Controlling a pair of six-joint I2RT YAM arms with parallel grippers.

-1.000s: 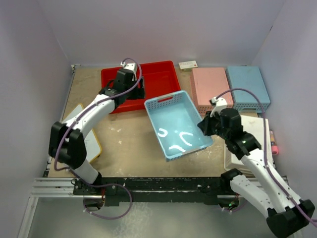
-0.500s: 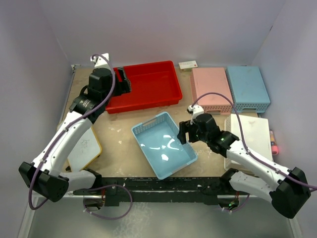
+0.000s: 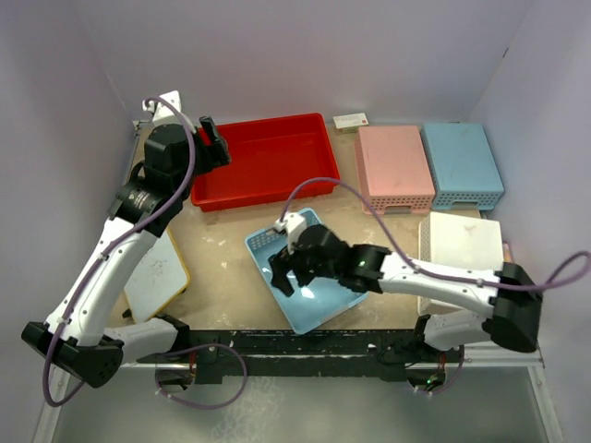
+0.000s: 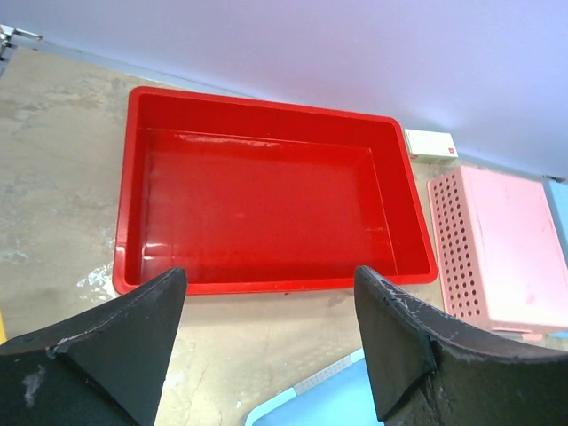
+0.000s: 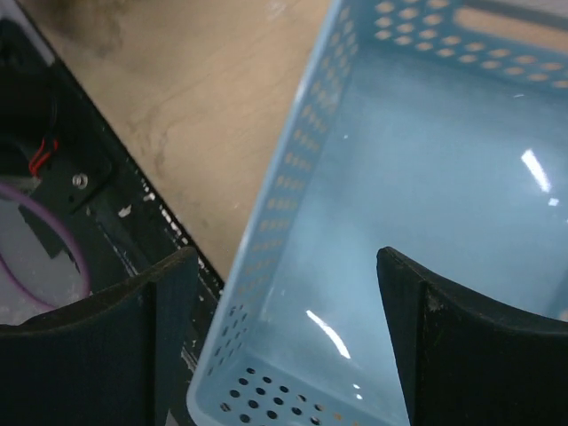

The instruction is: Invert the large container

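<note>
The large container (image 3: 268, 159) is a red tray standing upright, opening upward, at the back of the table; in the left wrist view the large container (image 4: 266, 209) is seen empty. My left gripper (image 3: 213, 142) hovers open at its left end, and the left gripper (image 4: 269, 286) has nothing between its black fingers. My right gripper (image 3: 283, 275) is open over the left long side of a light-blue perforated basket (image 3: 325, 309). In the right wrist view the right gripper (image 5: 286, 266) straddles the wall of the basket (image 5: 426, 177) without closing on it.
Upside down at the back right lie a pink basket (image 3: 394, 166) and a blue basket (image 3: 462, 163). A white basket (image 3: 459, 245) is at the right. A small white box (image 3: 351, 120) lies by the tray's back right corner. A yellow-edged white board (image 3: 157, 272) lies at the left.
My right gripper opened, let go of the light-blue basket after dragging it toward the near edge, and swung left over it. My left gripper drew back left out of the red tray.
</note>
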